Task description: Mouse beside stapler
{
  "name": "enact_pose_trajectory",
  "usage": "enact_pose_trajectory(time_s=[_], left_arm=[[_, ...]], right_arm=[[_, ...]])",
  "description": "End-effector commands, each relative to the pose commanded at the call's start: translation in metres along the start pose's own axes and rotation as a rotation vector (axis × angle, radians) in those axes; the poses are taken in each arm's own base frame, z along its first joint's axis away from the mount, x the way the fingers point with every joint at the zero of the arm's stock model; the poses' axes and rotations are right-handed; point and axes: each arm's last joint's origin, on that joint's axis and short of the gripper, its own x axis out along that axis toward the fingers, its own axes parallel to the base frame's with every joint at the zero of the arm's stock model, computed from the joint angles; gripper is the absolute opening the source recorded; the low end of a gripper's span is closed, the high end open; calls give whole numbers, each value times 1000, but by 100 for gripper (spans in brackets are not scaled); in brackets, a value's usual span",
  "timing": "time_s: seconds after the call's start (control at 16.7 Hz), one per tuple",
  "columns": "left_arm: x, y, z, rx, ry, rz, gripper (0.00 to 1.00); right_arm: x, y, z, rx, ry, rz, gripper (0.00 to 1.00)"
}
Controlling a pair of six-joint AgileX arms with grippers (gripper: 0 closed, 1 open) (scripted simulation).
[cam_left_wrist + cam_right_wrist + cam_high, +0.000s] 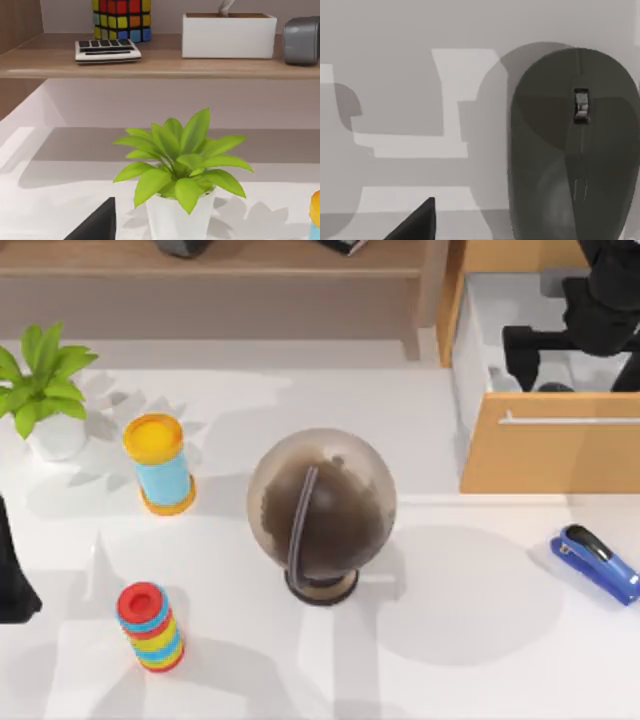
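Hovering inside open drawer (545,435), right gripper (560,335) over mouse (575,145); finger state: cannot tell. Globe (322,505) well left of stapler (597,562).

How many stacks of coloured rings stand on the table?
1: the ring stack stands near the table's front left, in front of the yellow-capped blue cylinder and left of the globe. Another might be hidden behind the globe.

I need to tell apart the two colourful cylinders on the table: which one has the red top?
The striped stack nearer the top view's bottom edge has the red top. The other, a blue cylinder beside the plant, has a yellow top.
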Motion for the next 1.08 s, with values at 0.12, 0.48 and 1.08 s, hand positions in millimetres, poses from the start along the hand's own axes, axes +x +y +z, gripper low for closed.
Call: enact_pose_trajectory(time_s=[0.12, 0.48, 1.08], left_arm=[[0, 0, 0, 0, 0, 0, 100], [0, 0, 0, 0, 0, 0, 100], [0, 0, 0, 0, 0, 0, 100]], right_arm=[[0, -1, 0, 2, 0, 0, 100], [0, 1, -6, 2, 4, -5, 100], [-1, 1, -13, -2, 2, -3, 100]])
